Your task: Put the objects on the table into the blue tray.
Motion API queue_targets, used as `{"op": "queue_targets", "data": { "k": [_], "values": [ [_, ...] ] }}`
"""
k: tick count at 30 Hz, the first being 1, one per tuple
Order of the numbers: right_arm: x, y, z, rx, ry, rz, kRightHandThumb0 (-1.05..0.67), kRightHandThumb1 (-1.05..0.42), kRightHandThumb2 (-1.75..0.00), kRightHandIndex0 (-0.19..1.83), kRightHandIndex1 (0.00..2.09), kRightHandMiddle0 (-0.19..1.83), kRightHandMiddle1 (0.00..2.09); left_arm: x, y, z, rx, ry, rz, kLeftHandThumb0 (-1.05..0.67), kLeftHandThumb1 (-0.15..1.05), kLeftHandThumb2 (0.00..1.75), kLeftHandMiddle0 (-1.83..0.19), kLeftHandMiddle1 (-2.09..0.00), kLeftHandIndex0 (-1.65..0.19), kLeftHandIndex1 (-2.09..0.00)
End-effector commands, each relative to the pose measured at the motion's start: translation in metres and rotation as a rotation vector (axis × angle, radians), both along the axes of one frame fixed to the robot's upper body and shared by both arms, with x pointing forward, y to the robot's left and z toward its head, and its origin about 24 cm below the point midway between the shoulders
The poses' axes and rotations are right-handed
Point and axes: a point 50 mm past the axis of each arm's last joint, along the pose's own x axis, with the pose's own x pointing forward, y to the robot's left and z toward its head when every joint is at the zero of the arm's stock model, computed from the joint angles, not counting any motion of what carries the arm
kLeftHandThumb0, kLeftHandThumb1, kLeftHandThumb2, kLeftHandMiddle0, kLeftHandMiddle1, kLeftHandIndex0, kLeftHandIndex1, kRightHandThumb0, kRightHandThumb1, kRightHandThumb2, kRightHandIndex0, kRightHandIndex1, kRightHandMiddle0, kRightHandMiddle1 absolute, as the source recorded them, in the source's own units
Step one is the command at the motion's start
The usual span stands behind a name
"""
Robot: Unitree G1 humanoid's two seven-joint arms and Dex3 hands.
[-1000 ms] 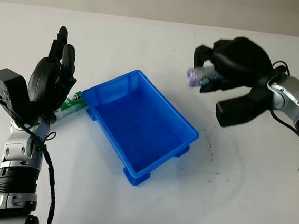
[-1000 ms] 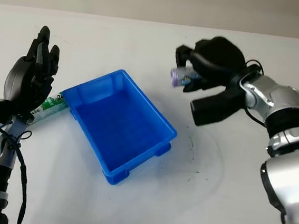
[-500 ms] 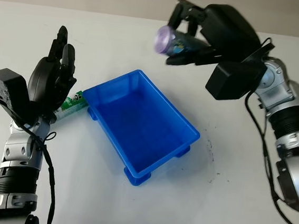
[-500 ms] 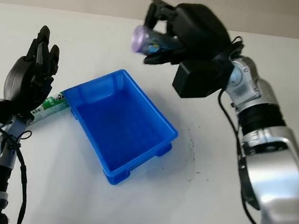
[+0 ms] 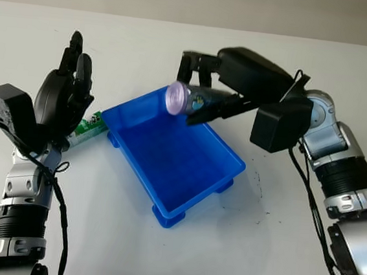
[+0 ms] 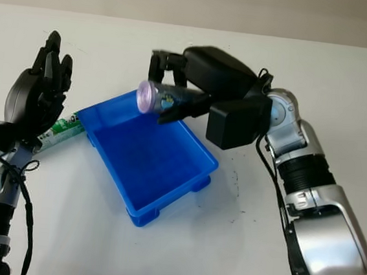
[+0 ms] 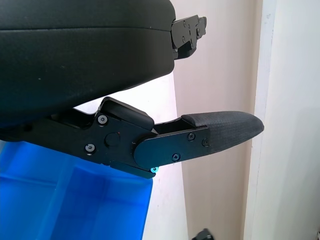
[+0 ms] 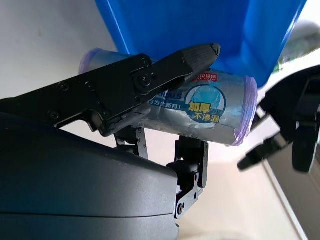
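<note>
The right hand (image 5: 204, 94) holds a purple-capped roll (image 5: 190, 100) over the blue tray (image 5: 186, 177); the raised, open left hand (image 5: 60, 99) half hides a green packet (image 5: 90, 125).

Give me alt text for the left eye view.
The right hand holds a purple-capped roll over the far edge of the blue tray. The left hand, open, is raised beside a green packet lying left of the tray.
</note>
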Motion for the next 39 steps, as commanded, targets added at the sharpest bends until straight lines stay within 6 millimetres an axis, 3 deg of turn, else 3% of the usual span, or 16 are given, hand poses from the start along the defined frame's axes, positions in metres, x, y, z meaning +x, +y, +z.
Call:
{"op": "queue_targets", "data": {
  "k": [1, 5, 7, 8, 10, 11, 13, 16, 21, 31, 39],
  "values": [
    [-0.002, 0.002, 0.000, 0.005, 0.013, 0.018, -0.43, -1.05, -0.13, 0.98, 2.09, 0.73, 2.09, -0.001, -0.001, 0.003, -0.004, -0.019, 0.000, -0.83, 1.05, 0.62, 0.19, 0.00, 0.19, 0.00],
    [-0.001, 0.000, -0.004, -0.018, 0.070, 0.030, -0.46, -1.05, -0.09, 0.85, 2.09, 0.59, 2.09, -0.001, -0.001, 0.003, -0.007, -0.020, 0.002, -0.83, 1.05, 0.62, 0.19, 0.00, 0.19, 0.00],
    [0.000, -0.002, -0.005, -0.033, 0.108, 0.025, -0.49, -1.04, -0.07, 0.51, 2.09, 0.35, 2.09, -0.001, -0.001, 0.003, 0.001, -0.020, 0.002, -0.83, 1.05, 0.62, 0.19, 0.00, 0.19, 0.00],
    [0.000, -0.002, -0.005, -0.049, 0.119, 0.023, -0.54, -1.04, -0.06, 0.28, 1.93, 0.15, 1.92, 0.000, -0.001, 0.003, 0.003, -0.020, 0.002, -0.83, 1.05, 0.62, 0.19, 0.00, 0.19, 0.00],
    [0.000, -0.003, -0.005, -0.097, 0.122, 0.028, -0.61, -1.05, -0.07, 0.13, 1.50, 0.04, 1.45, 0.000, -0.001, 0.002, 0.005, -0.020, 0.002, -0.83, 1.05, 0.63, 0.19, 0.00, 0.19, 0.00],
    [-0.001, -0.003, -0.004, -0.120, 0.123, 0.035, -0.66, -1.05, -0.09, 0.10, 1.11, 0.05, 1.03, 0.000, -0.001, 0.002, 0.003, -0.019, 0.002, -0.83, 1.05, 0.63, 0.19, 0.00, 0.19, 0.00],
    [-0.003, -0.002, -0.003, -0.148, 0.119, 0.060, -0.71, -1.05, -0.12, 0.07, 0.45, 0.05, 0.42, 0.000, -0.002, 0.002, 0.002, -0.020, 0.000, -0.83, 1.05, 0.63, 0.19, 0.00, 0.19, 0.00],
    [-0.004, -0.002, -0.002, -0.156, 0.131, 0.070, -0.74, -1.05, -0.16, -0.06, 0.12, -0.05, 0.12, 0.000, -0.002, 0.002, -0.002, -0.018, 0.001, -0.83, 1.05, 0.62, 0.19, 0.00, 0.19, 0.00],
    [-0.006, -0.001, 0.001, -0.144, 0.121, 0.060, -0.74, -1.05, -0.19, -0.18, 0.02, -0.18, 0.02, 0.000, -0.002, 0.001, 0.002, -0.017, 0.005, -0.83, 1.05, 0.62, 0.19, 0.00, 0.19, 0.00],
    [-0.007, -0.003, 0.008, -0.072, 0.040, 0.056, -0.74, -1.05, -0.24, -0.19, 0.00, -0.19, 0.00, 0.002, -0.002, 0.002, -0.004, -0.018, -0.002, -0.83, 1.05, 0.62, 0.19, 0.00, 0.19, 0.00],
    [0.001, -0.021, 0.013, 0.101, -0.051, -0.081, -0.81, -1.05, -0.40, -0.19, 0.00, -0.19, 0.00, 0.001, 0.000, 0.004, -0.003, -0.020, 0.009, -0.83, 1.05, 0.62, 0.19, 0.00, 0.19, 0.00]
  ]
}}
